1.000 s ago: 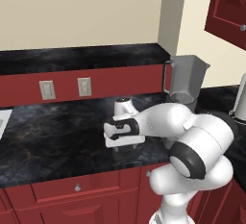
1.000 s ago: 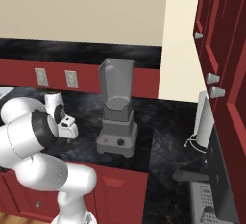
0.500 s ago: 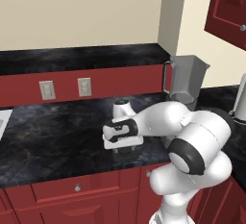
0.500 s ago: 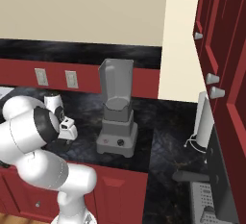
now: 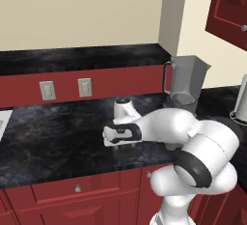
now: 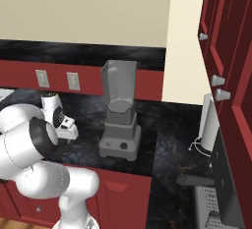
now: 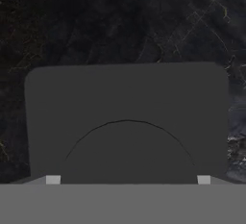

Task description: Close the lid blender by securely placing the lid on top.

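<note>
1. Low over the black marbled counter (image 5: 58,132), the gripper (image 5: 119,144) holds the lid (image 7: 126,122), which lies flat on the stone to the left of the blender (image 6: 119,117) and apart from it.
2. You have a square, centred grasp: in the hand view the raised round centre sits midway between the two finger tips at the bottom edge, so keep that alignment as you lift.
3. The jaws stand wide apart, one tip at each side of the dome; they grip it, not the flat rim.
4. Judged from here, the grasp is made and the jar's mouth is open, so the lift and carry to the right are yet to come.
5. The lid reads as a dark grey square with rounded corners, matte, its domed middle a shade darker.
6. The blender's tapered grey jar sits on a squat base with a red mark and dark knob.
</note>
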Available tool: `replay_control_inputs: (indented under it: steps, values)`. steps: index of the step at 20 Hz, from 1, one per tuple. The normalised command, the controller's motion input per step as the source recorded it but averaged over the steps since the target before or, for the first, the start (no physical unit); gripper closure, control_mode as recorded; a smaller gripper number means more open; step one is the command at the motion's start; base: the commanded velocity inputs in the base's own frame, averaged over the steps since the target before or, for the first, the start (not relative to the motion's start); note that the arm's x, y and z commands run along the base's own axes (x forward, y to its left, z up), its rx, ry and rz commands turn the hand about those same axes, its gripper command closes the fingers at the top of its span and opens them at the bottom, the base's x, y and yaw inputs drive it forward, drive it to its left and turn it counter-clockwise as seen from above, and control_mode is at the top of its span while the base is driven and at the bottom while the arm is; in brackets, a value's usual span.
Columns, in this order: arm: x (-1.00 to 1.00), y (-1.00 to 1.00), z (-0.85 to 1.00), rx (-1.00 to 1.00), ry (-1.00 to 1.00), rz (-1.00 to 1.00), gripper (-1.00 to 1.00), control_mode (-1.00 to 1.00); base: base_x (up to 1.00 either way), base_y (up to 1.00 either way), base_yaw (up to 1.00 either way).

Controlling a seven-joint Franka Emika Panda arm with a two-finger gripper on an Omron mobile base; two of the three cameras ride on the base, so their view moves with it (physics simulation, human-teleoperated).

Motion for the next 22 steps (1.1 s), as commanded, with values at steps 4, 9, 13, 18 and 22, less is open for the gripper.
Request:
replay_control_inputs:
  steps: [4, 9, 13, 18, 22]
  values:
    - [-0.27, -0.01, 0.88, 0.0, -0.27, 0.0, 1.0, -1.0, 0.0, 0.0, 0.0]
    - [-0.19, -0.07, 1.0, -0.01, -0.2, 0.0, 1.0, -1.0, 0.0, 0.0, 0.0]
    - [-0.16, -0.1, 0.95, -0.01, -0.17, 0.0, 1.0, -1.0, 0.0, 0.0, 0.0]
    - [-0.02, -0.16, 0.86, -0.01, -0.2, 0.0, 1.0, -1.0, 0.0, 0.0, 0.0]
    - [0.0, -0.26, 1.0, 0.0, -0.12, 0.0, 1.0, -1.0, 0.0, 0.0, 0.0]
